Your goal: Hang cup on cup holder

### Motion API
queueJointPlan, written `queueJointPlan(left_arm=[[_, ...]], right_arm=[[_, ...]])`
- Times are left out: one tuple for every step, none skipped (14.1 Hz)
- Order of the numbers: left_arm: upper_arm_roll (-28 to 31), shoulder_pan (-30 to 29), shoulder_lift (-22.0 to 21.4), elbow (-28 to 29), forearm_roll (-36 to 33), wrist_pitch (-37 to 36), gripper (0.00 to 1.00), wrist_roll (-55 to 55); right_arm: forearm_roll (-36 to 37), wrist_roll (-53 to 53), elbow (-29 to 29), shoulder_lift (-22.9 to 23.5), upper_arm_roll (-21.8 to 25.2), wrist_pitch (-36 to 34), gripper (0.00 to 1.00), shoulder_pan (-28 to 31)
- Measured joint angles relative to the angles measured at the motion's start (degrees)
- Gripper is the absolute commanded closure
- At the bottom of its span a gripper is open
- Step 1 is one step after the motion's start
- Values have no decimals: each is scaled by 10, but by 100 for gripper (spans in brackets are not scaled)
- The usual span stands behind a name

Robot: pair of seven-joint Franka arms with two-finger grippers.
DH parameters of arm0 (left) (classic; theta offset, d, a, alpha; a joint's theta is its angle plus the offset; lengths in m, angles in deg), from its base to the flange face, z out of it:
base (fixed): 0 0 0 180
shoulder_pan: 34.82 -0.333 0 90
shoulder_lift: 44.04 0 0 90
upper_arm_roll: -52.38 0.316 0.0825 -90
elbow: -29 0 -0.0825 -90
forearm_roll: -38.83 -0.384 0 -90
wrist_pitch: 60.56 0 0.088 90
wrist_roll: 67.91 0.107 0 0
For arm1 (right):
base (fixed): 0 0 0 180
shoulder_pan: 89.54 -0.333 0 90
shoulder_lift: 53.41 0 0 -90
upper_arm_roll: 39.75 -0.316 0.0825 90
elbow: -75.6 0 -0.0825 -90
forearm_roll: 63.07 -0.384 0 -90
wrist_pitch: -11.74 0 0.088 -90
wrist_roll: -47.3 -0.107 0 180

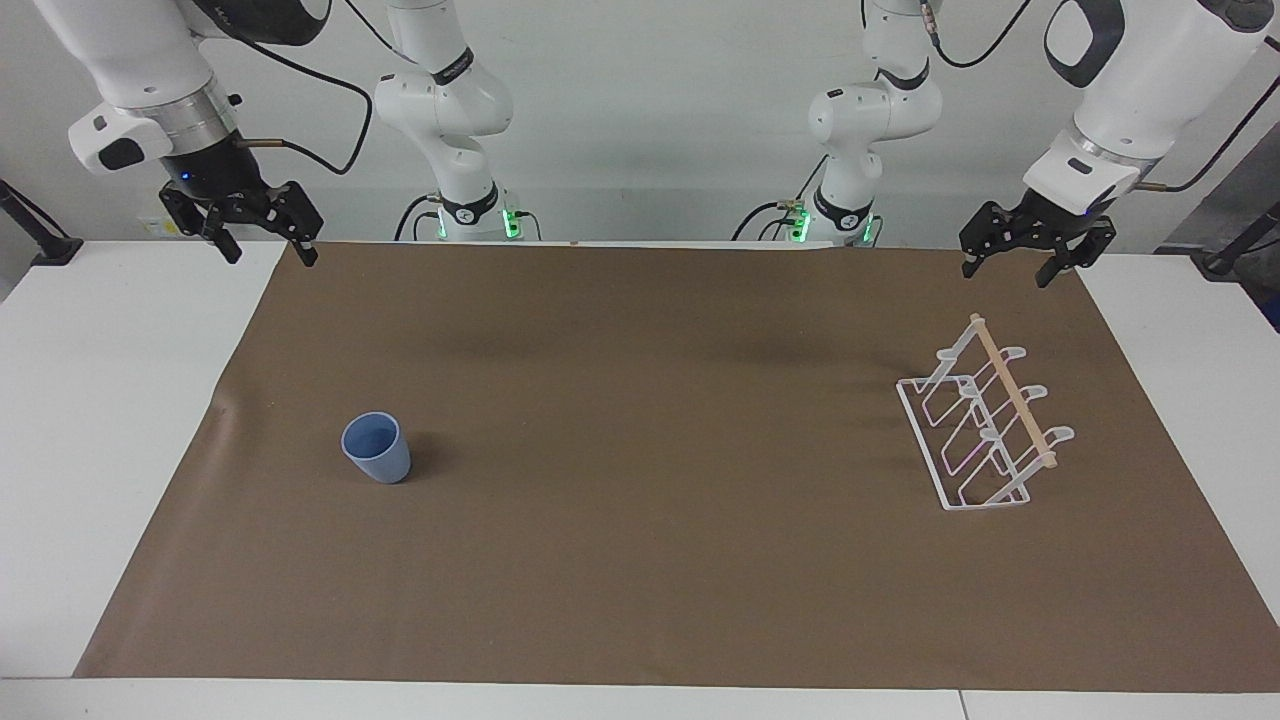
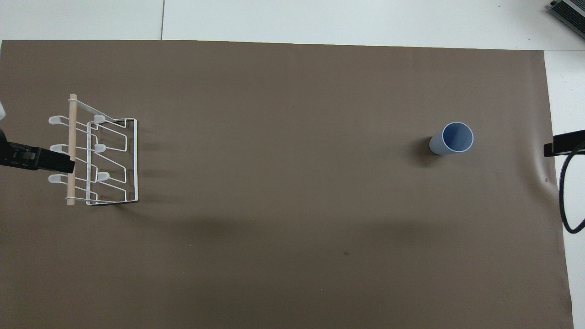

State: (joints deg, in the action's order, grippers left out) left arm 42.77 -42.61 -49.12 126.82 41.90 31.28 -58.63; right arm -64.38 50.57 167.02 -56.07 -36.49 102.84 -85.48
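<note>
The light-blue cup [image 1: 377,448] stands upright on the brown mat toward the right arm's end of the table; it also shows in the overhead view [image 2: 451,139]. The white wire cup holder [image 1: 985,425] with its wooden bar stands toward the left arm's end, and shows in the overhead view [image 2: 93,155]. My right gripper [image 1: 272,256] is open and empty, raised over the mat's end edge, about midway along it, well away from the cup. My left gripper [image 1: 1007,274] is open and empty, raised above the holder.
The brown mat [image 1: 640,560] covers most of the white table [image 1: 110,400]. A black cable [image 2: 564,201] hangs from the right arm. A grey device [image 2: 569,11] sits at the table's corner farthest from the robots.
</note>
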Motion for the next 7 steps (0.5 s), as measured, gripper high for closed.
queueJointPlan(left_arm=[[0, 0, 0, 0, 0, 0, 0, -2], [0, 0, 0, 0, 0, 0, 0, -4], [0, 0, 0, 0, 0, 0, 0, -4], [0, 0, 0, 0, 0, 0, 0, -4], [0, 0, 0, 0, 0, 0, 0, -5], [0, 0, 0, 0, 0, 0, 0, -5], [0, 0, 0, 0, 0, 0, 0, -5]], right_arm=[[0, 0, 2, -1, -3, 0, 0, 0], [0, 0, 8, -3, -5, 2, 0, 0], [0, 0, 23, -8, -6, 14, 0, -2], [0, 0, 48, -18, -6, 39, 0, -6], [0, 0, 81, -30, -7, 72, 0, -11], [0, 0, 116, -41, -7, 103, 0, -18], [0, 0, 146, -50, -7, 127, 0, -23]])
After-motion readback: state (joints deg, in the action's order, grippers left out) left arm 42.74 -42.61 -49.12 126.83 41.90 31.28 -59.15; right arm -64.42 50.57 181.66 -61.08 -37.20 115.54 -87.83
